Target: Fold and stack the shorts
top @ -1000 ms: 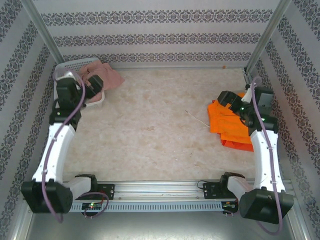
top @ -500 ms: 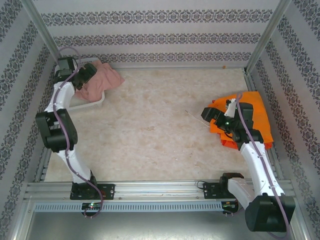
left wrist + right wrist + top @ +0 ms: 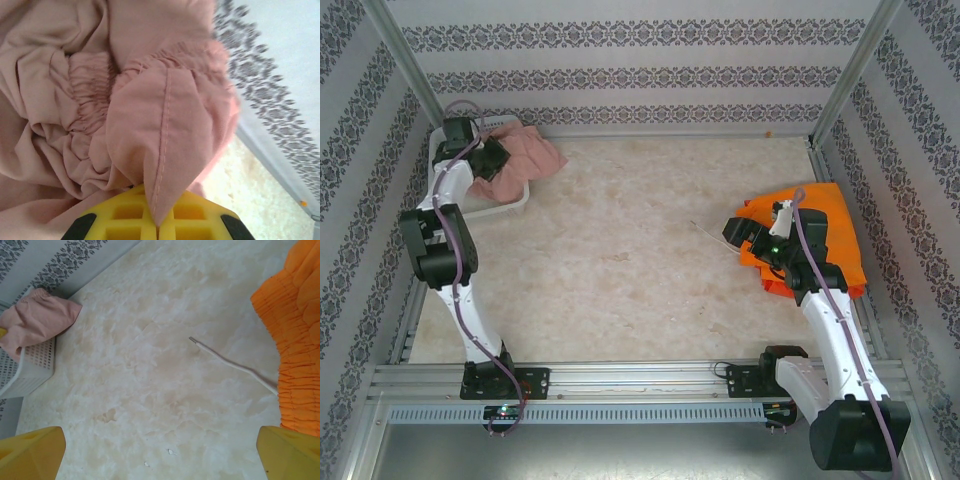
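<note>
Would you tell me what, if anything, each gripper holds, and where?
Left gripper pinches the pink shorts by a seamed fold beside the waistband; right gripper, open, holds nothing.

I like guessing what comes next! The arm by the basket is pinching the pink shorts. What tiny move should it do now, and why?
Probably lift a little, straight up. The left gripper is shut on a fold of the pink shorts, which lie bunched in the white basket, so raising them should free them for folding on the table.

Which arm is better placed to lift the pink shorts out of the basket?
Left: the left hand is shut on the pink shorts; the right hand is open beside the orange shorts.
</note>
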